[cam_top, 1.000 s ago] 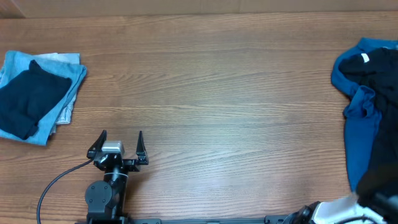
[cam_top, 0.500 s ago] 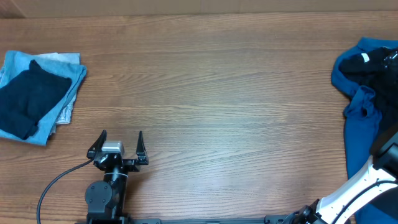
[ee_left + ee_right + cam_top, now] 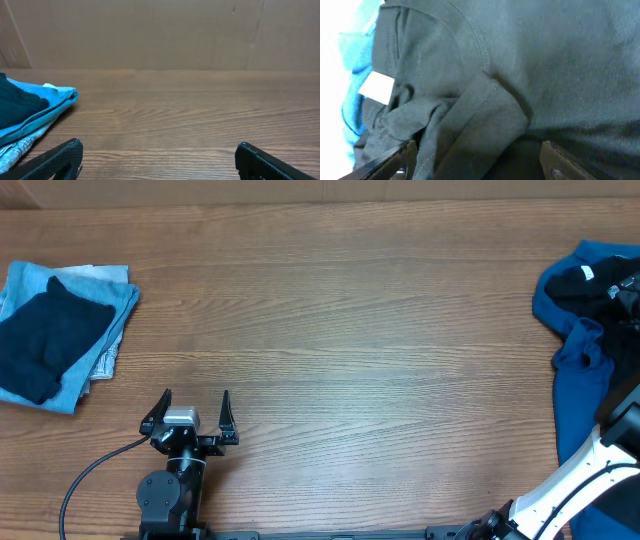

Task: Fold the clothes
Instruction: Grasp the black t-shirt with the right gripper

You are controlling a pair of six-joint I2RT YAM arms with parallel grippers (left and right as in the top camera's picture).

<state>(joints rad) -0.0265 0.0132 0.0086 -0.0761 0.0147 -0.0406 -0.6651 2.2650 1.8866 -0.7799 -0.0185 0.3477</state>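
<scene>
A heap of unfolded clothes lies at the table's right edge: a blue garment [image 3: 572,370] with a black garment [image 3: 592,288] on top. My right gripper [image 3: 477,161] is open just above the black garment [image 3: 530,65], its fingers on either side of a raised fold; a white label [image 3: 377,86] shows near the collar. In the overhead view the gripper is at the frame's right edge and hard to make out. My left gripper [image 3: 195,408] is open and empty near the front edge; it also shows in the left wrist view [image 3: 160,156].
A folded stack [image 3: 55,330] of light blue, dark navy and pale checked clothes lies at the far left, also in the left wrist view [image 3: 35,112]. The right arm's white link [image 3: 585,478] reaches in from the bottom right. A cable [image 3: 90,470] trails from the left arm.
The right arm has come down over the clothes heap. The left arm has not moved.
</scene>
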